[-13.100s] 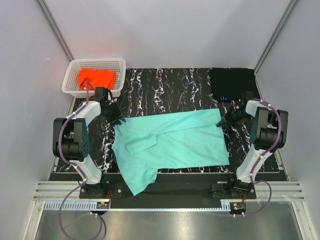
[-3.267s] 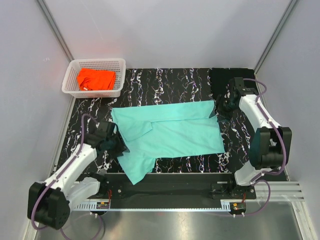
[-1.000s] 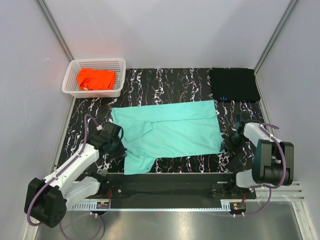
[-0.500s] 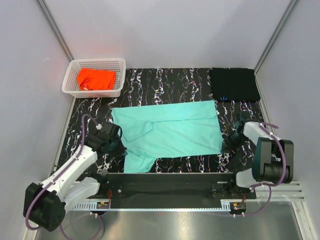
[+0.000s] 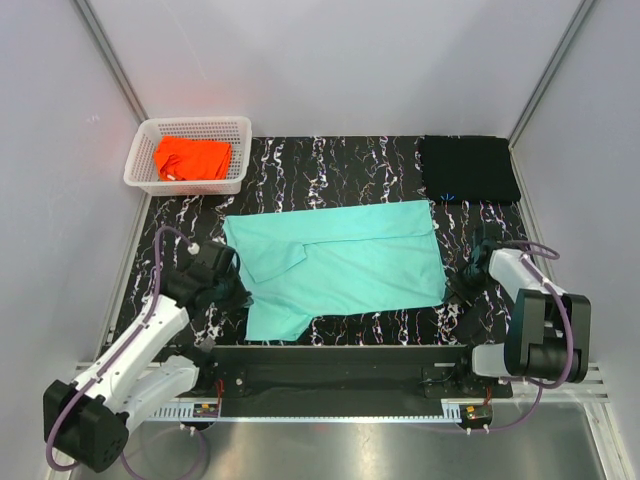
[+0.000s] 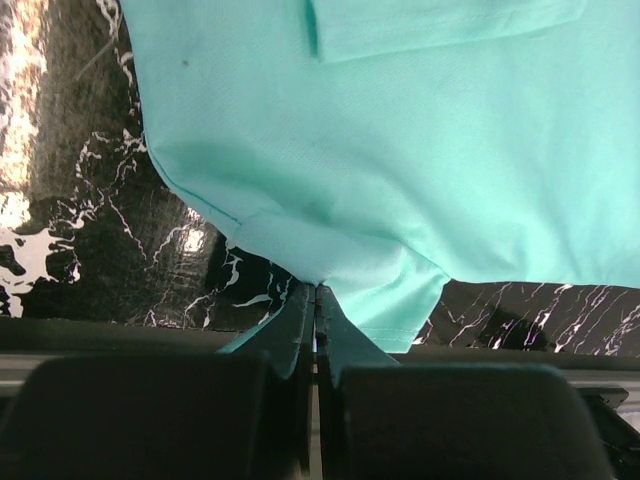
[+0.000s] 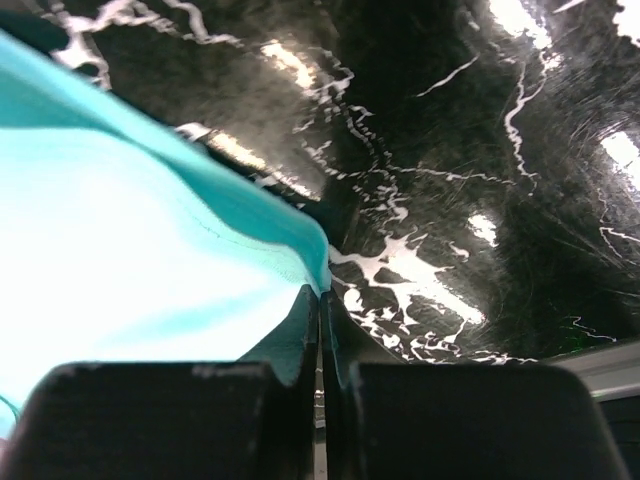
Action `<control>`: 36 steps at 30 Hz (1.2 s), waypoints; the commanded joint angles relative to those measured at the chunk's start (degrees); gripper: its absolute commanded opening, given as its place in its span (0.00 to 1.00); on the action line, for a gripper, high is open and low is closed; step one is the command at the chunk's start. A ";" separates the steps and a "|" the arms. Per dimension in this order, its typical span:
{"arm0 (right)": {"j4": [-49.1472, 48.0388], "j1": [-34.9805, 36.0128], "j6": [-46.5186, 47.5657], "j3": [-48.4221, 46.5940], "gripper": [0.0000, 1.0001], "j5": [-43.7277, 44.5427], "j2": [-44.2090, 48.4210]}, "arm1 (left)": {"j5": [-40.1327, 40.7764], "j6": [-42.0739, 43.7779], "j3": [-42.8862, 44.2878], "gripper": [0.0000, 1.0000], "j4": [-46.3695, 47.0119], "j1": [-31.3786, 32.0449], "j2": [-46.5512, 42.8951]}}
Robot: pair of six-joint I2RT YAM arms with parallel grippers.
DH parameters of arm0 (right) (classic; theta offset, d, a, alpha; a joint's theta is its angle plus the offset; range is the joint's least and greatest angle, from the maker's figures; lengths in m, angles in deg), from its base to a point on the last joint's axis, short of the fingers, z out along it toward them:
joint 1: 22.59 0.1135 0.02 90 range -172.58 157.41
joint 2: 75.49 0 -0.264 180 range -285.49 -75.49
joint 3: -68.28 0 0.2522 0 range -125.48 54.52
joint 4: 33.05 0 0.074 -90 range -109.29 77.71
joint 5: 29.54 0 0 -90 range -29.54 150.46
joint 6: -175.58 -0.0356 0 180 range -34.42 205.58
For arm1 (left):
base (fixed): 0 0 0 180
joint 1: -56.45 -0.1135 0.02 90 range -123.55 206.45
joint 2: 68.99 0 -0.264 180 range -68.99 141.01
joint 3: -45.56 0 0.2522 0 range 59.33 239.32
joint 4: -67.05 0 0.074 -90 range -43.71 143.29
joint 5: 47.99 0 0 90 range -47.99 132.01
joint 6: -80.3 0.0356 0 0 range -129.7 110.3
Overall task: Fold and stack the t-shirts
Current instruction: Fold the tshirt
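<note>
Corners of the mint-teal t-shirt's [image 5: 340, 265] lower edge sit clenched in the left gripper [image 6: 316, 298] and right gripper [image 7: 320, 300], likely for folding upward.

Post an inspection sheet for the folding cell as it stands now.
Surface: black veined tabletop, its middle covered by cloth.
Job's things: mint-teal t-shirt spread mid-table, a flap folded over near its left end; orange t-shirt bunched in the basket; black t-shirt lying flat at the far right corner.
Clutter: white basket at the far left; nothing else seen.
Pincers: left pincer shut on the teal shirt's near left edge; right pincer shut on its near right corner.
Cables: purple cables looping along both arms.
Surroundings: pale walls, metal rail along the near edge.
</note>
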 commanded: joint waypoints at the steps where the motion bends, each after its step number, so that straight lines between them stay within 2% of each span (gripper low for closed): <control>1: 0.08 -0.12 1.90 -2.27 0.00 -1.42 2.82 | 2.51 2.28 5.00 0.00 1.16 0.12 0.71; 6: 0.70 -0.12 4.72 -8.34 0.00 -1.15 -0.16 | 6.37 4.83 10.63 0.00 1.60 0.03 6.24; 10: 0.61 -0.03 7.35 -14.40 0.00 -2.65 -7.17 | 7.88 7.02 15.64 0.00 2.39 -1.99 10.46; 18: 0.96 -0.03 9.29 -23.37 0.00 -6.87 -15.18 | 3.57 10.37 18.55 0.00 5.73 -11.12 17.58; 36: 6.58 0.67 11.58 -44.81 0.00 -9.24 -33.02 | 0.67 13.18 28.21 0.00 9.34 -14.91 34.11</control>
